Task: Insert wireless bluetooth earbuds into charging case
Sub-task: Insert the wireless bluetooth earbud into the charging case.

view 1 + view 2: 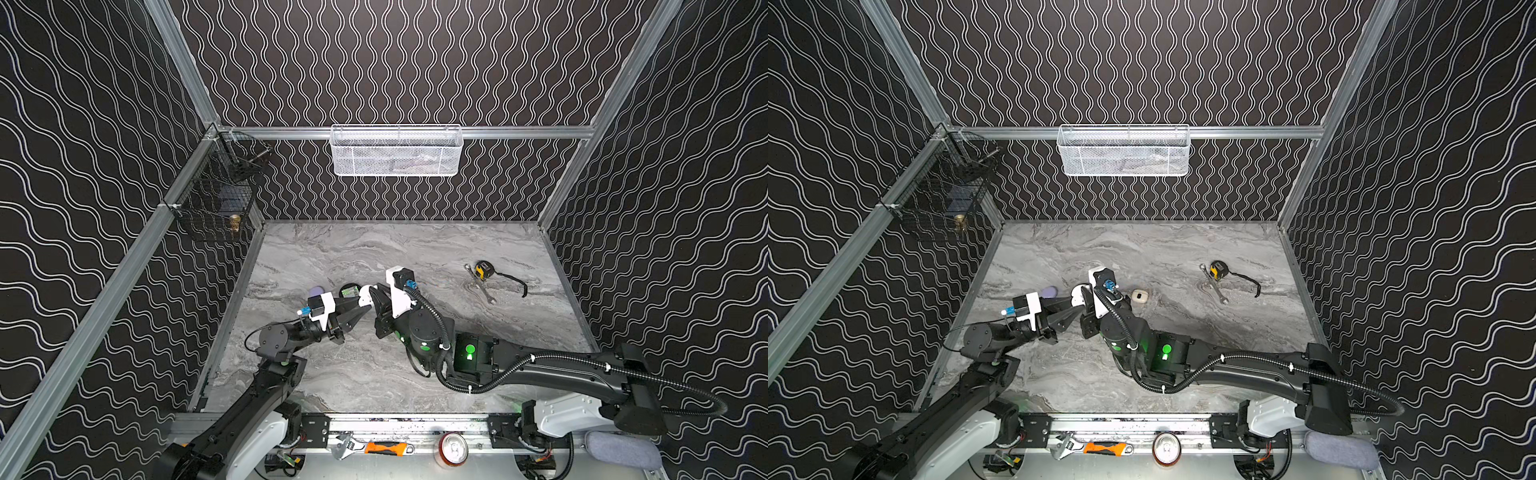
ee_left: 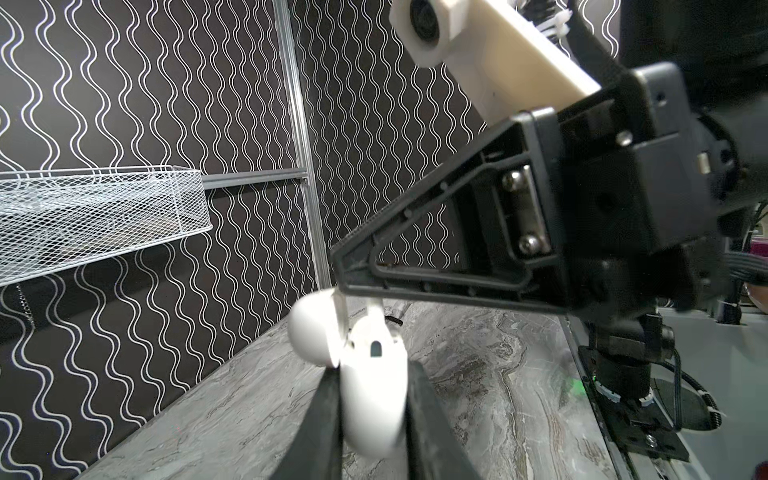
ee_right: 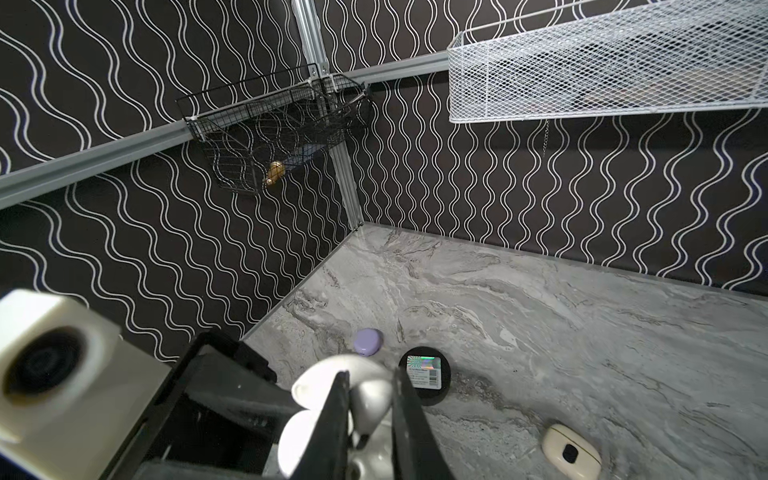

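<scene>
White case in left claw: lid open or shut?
Open: left wrist view shows the lid swung back off the white case.

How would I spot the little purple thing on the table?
Find the grey marble tabletop, then its side below the black wire basket. There, a small lilac plastic pebble-shaped case lies near a black round disc with a shiny label. Nothing else is purple.

Black puck [image 3: 424, 376], lilac case [image 3: 368, 341] sit left of middle; back tabletop open.
</scene>
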Robot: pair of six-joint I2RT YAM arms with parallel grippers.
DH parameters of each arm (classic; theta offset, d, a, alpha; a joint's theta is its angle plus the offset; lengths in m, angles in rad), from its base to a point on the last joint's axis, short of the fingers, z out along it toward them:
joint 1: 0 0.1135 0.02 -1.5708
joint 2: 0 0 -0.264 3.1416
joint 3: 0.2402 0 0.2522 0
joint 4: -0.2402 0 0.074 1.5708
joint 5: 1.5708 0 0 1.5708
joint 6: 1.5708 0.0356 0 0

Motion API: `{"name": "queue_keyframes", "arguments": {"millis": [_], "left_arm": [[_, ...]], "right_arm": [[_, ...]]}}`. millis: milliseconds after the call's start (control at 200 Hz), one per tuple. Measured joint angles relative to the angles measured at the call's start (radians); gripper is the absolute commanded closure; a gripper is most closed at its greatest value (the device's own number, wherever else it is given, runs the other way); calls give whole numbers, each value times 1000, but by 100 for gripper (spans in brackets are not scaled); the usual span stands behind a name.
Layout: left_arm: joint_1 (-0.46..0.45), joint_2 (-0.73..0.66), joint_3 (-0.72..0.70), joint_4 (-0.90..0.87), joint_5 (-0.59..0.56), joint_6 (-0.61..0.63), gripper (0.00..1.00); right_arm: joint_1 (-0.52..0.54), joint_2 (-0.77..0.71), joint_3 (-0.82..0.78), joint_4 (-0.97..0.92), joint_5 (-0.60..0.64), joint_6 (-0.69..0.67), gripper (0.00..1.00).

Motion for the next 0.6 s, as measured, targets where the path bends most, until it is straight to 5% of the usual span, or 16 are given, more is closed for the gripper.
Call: {"name": "queue_keyframes", "arguments": {"millis": [601], "left_arm": [[0, -23, 0, -29, -2, 4, 100]], "right_arm": [[1, -18, -20, -17, 14, 24, 87]]}}
